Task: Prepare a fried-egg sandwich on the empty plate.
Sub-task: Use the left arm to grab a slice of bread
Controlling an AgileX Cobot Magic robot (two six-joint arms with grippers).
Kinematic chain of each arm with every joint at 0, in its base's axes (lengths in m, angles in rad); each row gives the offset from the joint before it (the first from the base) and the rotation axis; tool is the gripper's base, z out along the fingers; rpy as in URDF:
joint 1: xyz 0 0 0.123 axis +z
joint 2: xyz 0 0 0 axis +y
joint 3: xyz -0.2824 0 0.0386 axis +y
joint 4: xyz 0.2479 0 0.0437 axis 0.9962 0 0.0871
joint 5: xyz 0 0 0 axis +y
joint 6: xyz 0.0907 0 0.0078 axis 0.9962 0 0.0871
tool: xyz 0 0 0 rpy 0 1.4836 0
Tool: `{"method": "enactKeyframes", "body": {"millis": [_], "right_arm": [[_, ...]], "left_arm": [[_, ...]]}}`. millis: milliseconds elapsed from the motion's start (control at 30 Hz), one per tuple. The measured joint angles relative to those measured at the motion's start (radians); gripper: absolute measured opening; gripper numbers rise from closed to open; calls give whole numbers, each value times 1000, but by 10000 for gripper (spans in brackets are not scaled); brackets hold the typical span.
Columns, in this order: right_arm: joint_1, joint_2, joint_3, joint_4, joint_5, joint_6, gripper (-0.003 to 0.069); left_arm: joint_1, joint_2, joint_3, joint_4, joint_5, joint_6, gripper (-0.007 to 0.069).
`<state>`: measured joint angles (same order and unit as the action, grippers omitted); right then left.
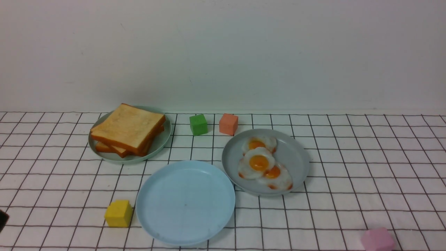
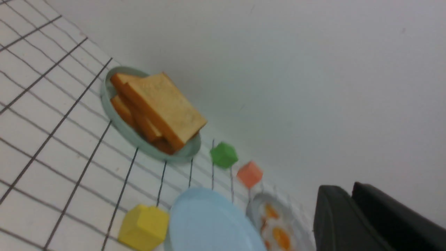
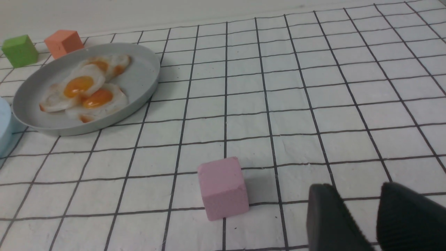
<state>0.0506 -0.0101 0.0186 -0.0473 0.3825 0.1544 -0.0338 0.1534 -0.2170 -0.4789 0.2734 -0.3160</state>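
The empty plate, light blue, lies bare at the front centre and shows in the left wrist view. Square toast slices are stacked on a pale green plate at the back left. Three fried eggs overlap on a grey plate to the right. No fried-egg sandwich is in view. My left gripper hangs in the air, shut and empty, off the table's left front. My right gripper is open and empty, low over the cloth beside a pink cube.
A green cube and an orange cube stand at the back between the plates. A yellow cube sits just left of the blue plate. The pink cube is at the front right. A white wall closes the back.
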Motion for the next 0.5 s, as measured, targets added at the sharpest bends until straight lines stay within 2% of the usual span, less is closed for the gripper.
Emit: {"method": "enactKeyframes", "body": {"millis": [100, 233, 400, 500], "right_arm": [[0, 0, 0, 0, 0, 0, 239], [0, 0, 0, 0, 0, 0, 239], [0, 0, 0, 17, -4, 7, 239], [0, 0, 5, 141, -43, 78, 239]], "left_arm": [[-43, 212, -151, 17, 137, 147, 2], [-145, 496, -341, 61, 357, 327, -6], [-233, 717, -510, 108, 441, 364, -6], [-246, 818, -578, 130, 436, 367, -6]]}}
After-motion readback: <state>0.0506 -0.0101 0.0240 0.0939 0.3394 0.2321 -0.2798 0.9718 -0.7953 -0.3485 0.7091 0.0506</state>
